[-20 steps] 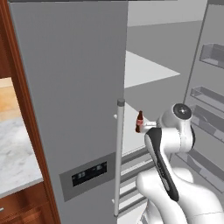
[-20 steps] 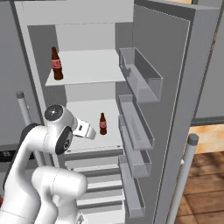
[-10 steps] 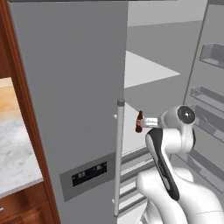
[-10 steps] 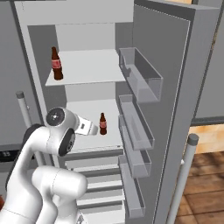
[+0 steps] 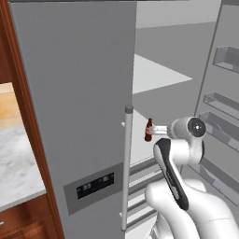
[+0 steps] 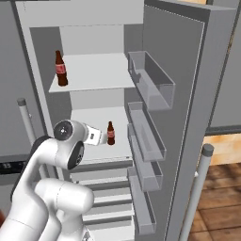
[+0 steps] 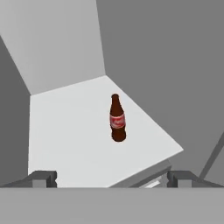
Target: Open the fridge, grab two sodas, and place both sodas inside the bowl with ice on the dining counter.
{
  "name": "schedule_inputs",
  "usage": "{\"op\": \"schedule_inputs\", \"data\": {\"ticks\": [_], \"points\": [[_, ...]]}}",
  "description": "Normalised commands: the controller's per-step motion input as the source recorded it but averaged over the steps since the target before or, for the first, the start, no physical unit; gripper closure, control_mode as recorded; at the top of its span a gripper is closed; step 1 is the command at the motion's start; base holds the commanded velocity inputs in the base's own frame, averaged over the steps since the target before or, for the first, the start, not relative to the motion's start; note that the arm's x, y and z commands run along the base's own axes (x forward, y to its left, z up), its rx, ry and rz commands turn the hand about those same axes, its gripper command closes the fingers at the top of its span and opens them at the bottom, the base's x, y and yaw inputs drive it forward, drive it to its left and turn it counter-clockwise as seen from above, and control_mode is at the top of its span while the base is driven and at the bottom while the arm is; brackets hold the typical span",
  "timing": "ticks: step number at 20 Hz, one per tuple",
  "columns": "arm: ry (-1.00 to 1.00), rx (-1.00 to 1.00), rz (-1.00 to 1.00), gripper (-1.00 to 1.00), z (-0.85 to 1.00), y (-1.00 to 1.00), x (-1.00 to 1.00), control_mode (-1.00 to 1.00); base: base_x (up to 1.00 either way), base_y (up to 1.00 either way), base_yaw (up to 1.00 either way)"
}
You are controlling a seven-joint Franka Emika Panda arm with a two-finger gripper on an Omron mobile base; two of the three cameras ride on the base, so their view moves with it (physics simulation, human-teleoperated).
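Grey fridge [image 6: 188,94] walls and shelves take up most of what I can see, its right door swung wide open. The jaws [image 7: 111,179] stand open, empty, both tips low in the hand view with the lower soda [image 7: 117,119] upright on the middle shelf [image 7: 65,131] ahead of them and still apart from them. From the right base view the hand has pushed a little further in toward that bottle [image 6: 110,133] than half a second ago, and now sits just beside it at label height. The bottle itself has not shifted. One shelf up, the second soda [image 6: 60,68] stands upright near the left wall, unmoved. Door bins [image 6: 153,82] line the open door. The closed left door [image 5: 74,93] carries its dark dispenser panel [image 5: 95,186] and long bar handle [image 5: 126,168].
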Motion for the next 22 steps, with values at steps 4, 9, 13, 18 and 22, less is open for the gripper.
{"op": "schedule_inputs", "data": {"ticks": [4,9,13,18,22], "points": [[0.00,0.00,-0.02,-1.00,-0.20,0.00,0.20,-1.00,0.00,0.00,0.00],[-0.01,0.00,-0.03,-1.00,-0.01,0.01,0.22,-1.00,0.00,0.00,0.00],[0.00,-0.01,-0.02,-1.00,-0.07,0.07,0.44,-1.00,0.00,0.00,0.00],[0.01,-0.03,-0.01,-1.00,-0.31,0.11,0.36,-1.00,0.00,0.00,0.00],[0.00,-0.01,0.00,-1.00,-0.36,0.00,0.32,-1.00,0.00,0.00,0.00]]}}
